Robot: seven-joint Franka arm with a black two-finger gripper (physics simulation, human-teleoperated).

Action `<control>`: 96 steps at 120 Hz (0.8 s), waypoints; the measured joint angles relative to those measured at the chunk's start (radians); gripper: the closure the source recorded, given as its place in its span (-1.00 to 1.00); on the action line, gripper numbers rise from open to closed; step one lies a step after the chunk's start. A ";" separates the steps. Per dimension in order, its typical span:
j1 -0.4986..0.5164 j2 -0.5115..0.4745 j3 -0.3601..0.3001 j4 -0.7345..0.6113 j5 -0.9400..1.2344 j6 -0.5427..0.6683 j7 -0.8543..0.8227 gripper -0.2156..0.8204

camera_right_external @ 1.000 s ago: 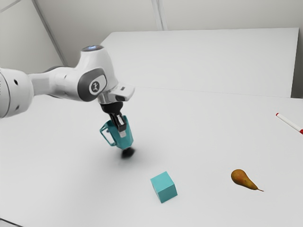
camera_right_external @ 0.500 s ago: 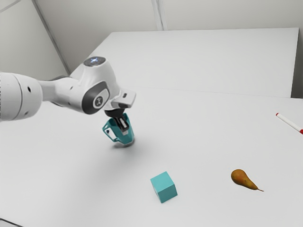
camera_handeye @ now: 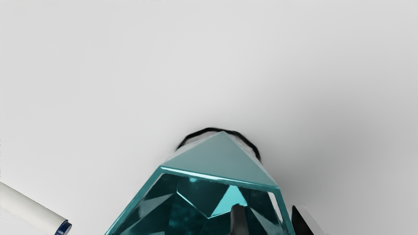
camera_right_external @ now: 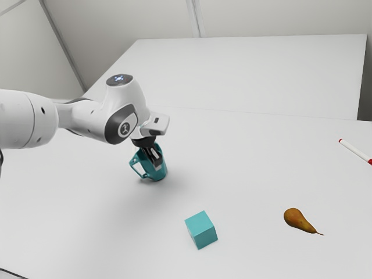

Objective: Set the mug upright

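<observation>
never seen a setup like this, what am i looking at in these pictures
The white machine is a robot arm. The exterior view watches from its side; the wrist view comes from a camera on its hand, looking toward the teal mug. A teal cube, a brown pear and a red-ended marker lie on the table. The wrist view also shows a white, pen-like thing with a dark blue end. The black tool reaches into the mug's mouth, but I cannot tell whether it grips the mug.
</observation>
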 joint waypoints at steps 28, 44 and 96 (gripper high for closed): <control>0.002 -0.087 -0.005 0.005 -0.009 -0.041 -0.008 -0.16; 0.009 -0.089 -0.019 0.070 -0.011 -0.094 -0.018 -0.35; 0.096 -0.054 -0.041 0.554 -0.065 -0.560 -0.036 -0.55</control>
